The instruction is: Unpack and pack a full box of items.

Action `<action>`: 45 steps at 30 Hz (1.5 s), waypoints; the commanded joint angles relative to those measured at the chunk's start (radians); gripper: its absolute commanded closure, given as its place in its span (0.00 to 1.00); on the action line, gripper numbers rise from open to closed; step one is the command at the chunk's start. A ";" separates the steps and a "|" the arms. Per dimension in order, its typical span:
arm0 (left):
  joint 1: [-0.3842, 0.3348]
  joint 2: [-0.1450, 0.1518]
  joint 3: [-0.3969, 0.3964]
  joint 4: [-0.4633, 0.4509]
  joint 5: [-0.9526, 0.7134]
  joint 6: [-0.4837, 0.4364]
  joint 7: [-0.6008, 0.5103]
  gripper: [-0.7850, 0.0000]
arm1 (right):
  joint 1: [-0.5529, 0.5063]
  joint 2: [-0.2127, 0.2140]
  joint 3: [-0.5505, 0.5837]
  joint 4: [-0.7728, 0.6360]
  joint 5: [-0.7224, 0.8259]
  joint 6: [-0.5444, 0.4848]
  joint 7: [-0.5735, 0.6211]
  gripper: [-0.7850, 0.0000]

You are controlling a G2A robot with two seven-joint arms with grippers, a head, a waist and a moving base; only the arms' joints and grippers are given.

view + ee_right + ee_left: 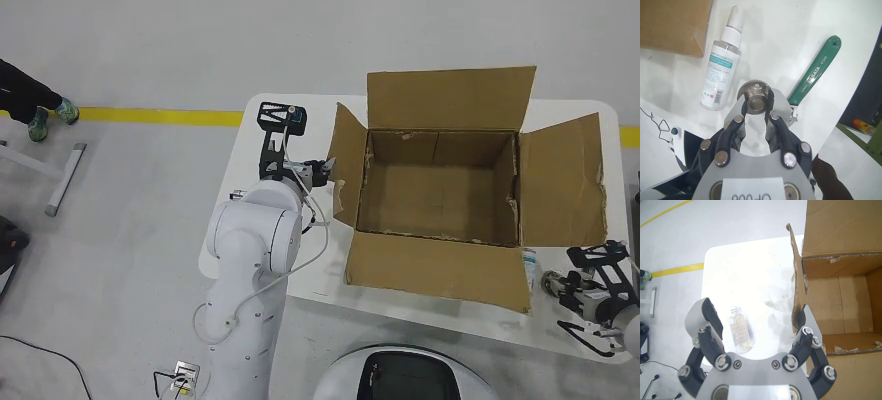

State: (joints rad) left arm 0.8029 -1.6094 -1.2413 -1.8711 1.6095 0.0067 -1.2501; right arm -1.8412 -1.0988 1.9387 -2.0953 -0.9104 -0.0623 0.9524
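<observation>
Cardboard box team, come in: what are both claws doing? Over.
Left gripper open over clear plastic bottle lying on table. Right gripper shut on flanged metal bushing, between spray bottle and adjustable wrench. Cardboard box empty, side flap close beside left gripper.

White table [745,266], open cardboard box [440,195], clear bottle [741,330], spray bottle [721,75], wrench [815,72], perhaps plastic wrap [780,298]

Cardboard box [440,200] open, flaps spread, beside left gripper [755,308]. Clear bottle [741,330] lies beneath it. Right gripper [757,100] clamps metal flange [750,89]; spray bottle [721,75] and green wrench [815,72] flank it.
</observation>
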 commanded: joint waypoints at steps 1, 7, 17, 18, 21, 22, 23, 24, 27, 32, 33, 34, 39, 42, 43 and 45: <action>0.000 0.000 0.000 0.000 0.000 0.000 0.000 0.00 | 0.014 0.001 -0.005 0.018 0.012 -0.007 -0.003 0.91; 0.000 0.000 0.000 0.000 0.000 0.000 0.000 0.00 | 0.018 0.002 -0.011 0.022 0.009 -0.008 -0.025 0.56; 0.000 0.000 0.000 0.000 0.000 0.000 0.000 0.00 | -0.042 -0.005 0.121 -0.029 0.104 -0.021 -0.172 0.75; 0.000 0.000 0.000 0.000 0.000 0.000 0.000 0.00 | -0.047 -0.007 0.144 -0.039 0.115 -0.012 -0.202 0.80; 0.000 0.000 0.000 0.000 0.000 0.000 0.000 0.00 | -0.074 -0.014 0.193 -0.053 0.166 -0.003 -0.274 1.00; 0.000 0.000 0.000 0.000 0.000 0.000 0.000 0.00 | -0.083 -0.016 0.206 -0.057 0.184 -0.008 -0.303 1.00; 0.000 0.000 0.000 0.000 0.000 0.000 0.000 0.00 | -0.090 -0.020 0.224 -0.058 0.202 -0.002 -0.346 1.00; 0.000 0.000 0.000 0.000 0.000 0.000 0.000 0.00 | -0.100 -0.024 0.235 -0.062 0.218 -0.002 -0.380 1.00; 0.000 0.000 0.000 0.000 0.000 0.000 0.000 0.00 | -0.141 -0.037 0.263 -0.072 0.272 0.001 -0.487 1.00; 0.000 0.000 0.000 0.000 0.000 0.000 0.000 0.00 | -0.189 -0.047 0.266 -0.095 0.276 0.015 -0.516 1.00; 0.000 0.000 0.000 0.000 0.000 0.000 0.000 0.00 | -0.189 -0.047 0.266 -0.095 0.276 0.015 -0.516 1.00; 0.000 0.000 0.000 0.000 0.000 0.000 0.000 0.00 | -0.189 -0.047 0.266 -0.095 0.276 0.015 -0.516 1.00; 0.000 0.000 0.000 0.000 0.000 0.000 0.000 0.00 | -0.189 -0.047 0.266 -0.095 0.276 0.015 -0.516 1.00; 0.000 0.000 0.000 0.000 0.000 0.000 0.000 0.00 | -0.189 -0.047 0.266 -0.095 0.276 0.015 -0.516 1.00; 0.000 0.000 0.000 0.000 0.000 0.000 0.000 0.00 | -0.189 -0.047 0.266 -0.095 0.276 0.015 -0.516 1.00; 0.000 0.000 0.000 0.000 0.000 0.000 0.000 0.00 | -0.189 -0.047 0.266 -0.095 0.276 0.015 -0.516 1.00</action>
State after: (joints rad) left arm 0.8029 -1.6094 -1.2413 -1.8711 1.6095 0.0067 -1.2501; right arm -2.0303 -1.1459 2.2042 -2.1908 -0.6346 -0.0477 0.4371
